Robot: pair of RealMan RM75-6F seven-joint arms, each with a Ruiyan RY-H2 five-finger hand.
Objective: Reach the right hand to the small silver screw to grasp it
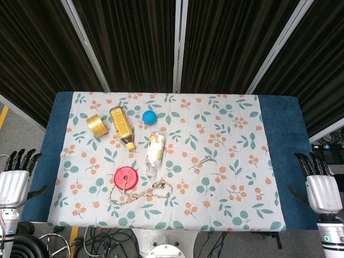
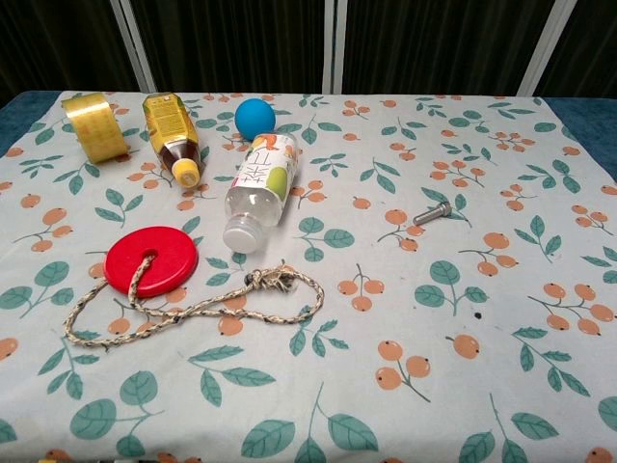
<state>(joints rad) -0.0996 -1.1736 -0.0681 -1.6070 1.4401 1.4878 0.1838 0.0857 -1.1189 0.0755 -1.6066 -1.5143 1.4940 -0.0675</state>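
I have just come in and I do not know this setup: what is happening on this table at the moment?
Nothing is being handled yet. The right hand and the left hand both rest beyond the table's side edges, fingers apart and holding nothing. The small silver screw, the thing to be grasped, lies alone on the floral cloth, on the right hand's side. To its left lie a clear bottle, a red disc with a rope, a blue ball, a yellow bottle and a tape roll.

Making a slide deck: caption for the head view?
Both robot hands wait at the table's sides; silver screw lies untouched on the floral cloth.
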